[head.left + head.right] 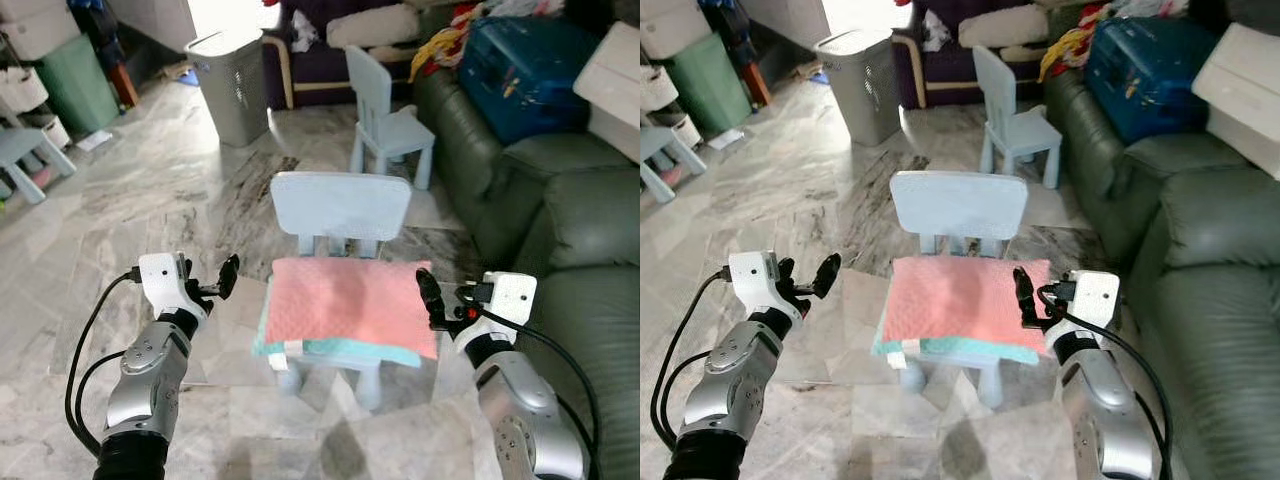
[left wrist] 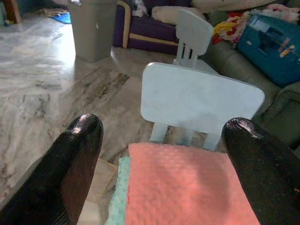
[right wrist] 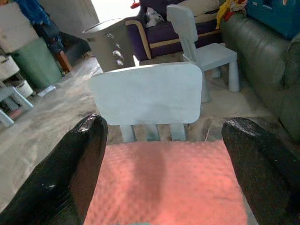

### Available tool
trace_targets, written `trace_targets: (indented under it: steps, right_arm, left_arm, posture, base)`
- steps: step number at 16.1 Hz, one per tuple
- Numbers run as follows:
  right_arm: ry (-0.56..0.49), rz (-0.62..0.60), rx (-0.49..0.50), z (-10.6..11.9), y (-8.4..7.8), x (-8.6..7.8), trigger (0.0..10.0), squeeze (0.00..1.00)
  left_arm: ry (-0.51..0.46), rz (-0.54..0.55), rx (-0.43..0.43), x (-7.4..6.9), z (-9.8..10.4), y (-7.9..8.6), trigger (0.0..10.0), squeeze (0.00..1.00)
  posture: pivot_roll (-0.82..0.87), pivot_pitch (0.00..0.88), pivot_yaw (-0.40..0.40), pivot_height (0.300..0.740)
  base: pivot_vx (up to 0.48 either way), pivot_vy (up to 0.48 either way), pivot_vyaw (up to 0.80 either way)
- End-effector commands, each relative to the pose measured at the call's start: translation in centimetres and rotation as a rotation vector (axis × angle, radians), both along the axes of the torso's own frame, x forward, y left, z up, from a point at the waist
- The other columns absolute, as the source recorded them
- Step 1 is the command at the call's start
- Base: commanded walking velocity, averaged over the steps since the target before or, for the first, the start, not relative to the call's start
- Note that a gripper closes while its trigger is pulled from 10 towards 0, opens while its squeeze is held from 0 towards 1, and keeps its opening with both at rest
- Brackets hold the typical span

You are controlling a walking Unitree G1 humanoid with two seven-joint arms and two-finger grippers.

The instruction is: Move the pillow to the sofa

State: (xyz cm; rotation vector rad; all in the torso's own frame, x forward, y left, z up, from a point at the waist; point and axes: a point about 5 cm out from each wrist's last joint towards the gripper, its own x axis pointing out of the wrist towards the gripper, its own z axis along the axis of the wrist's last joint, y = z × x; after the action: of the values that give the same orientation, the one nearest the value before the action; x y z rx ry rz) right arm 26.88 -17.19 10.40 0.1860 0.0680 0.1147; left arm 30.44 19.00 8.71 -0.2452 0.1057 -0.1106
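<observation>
— Pillow [image 1: 350,305] location?
— On the seat of the near light blue child's chair [image 1: 341,208], pink side up with a teal edge underneath, well apart from the dark green sofa [image 1: 560,230] on the robot's right.
— And the end effectors?
— The left end effector [image 1: 226,276] hovers just beside the pillow's left edge, fingers spread, grasping nothing. The right end effector [image 1: 430,298] sits at the pillow's right edge, fingers [image 3: 70,173] likewise parted, nothing held.
— Anything beyond?
— A second small chair [image 1: 385,125] and a grey laundry hamper [image 1: 231,85] on the marble floor [image 1: 130,200].

Pillow [image 1: 350,305]: textured pink cloth. Chair [image 1: 340,205]: matt plastic. Floor [image 1: 150,190]: glossy marble. Sofa [image 1: 560,220]: smooth leather.
</observation>
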Motion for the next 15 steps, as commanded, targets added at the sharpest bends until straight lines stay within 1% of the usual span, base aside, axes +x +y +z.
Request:
trace_targets:
  steps: [1,10,13,15]
  right_arm:
    - [-0.025,0.022,-0.005,0.86,0.51,0.02,10.0,0.00]
    - [-0.034,0.036,-0.005,1.30,0.53,0.23,10.0,0.00]
    - [-0.034,0.034,-0.015,1.32,0.62,0.36,10.0,0.00]
    - [-0.020,0.026,-0.042,1.06,0.63,0.33,10.0,0.00]
  left_arm:
    - [-0.005,-0.002,-0.005,-0.03,0.21,-0.09,10.0,0.00]
    - [0.007,-0.015,-0.019,0.00,-0.03,-0.74,10.0,0.00]
    - [0.012,-0.015,-0.018,-0.05,-0.15,-0.67,10.0,0.00]
    - [0.014,-0.010,-0.012,-0.06,-0.16,-0.52,10.0,0.00]
  posture:
    - [-0.18,0.000,0.057,0.740]
    - [-0.18,0.000,0.054,0.740]
    - [-0.18,0.000,0.053,0.740]
    - [-0.18,0.000,0.056,0.740]
  base:
    - [0.390,0.000,0.00]
    - [0.378,0.000,0.00]
    - [0.344,0.000,0.00]
    - [0.330,0.255,0.00]
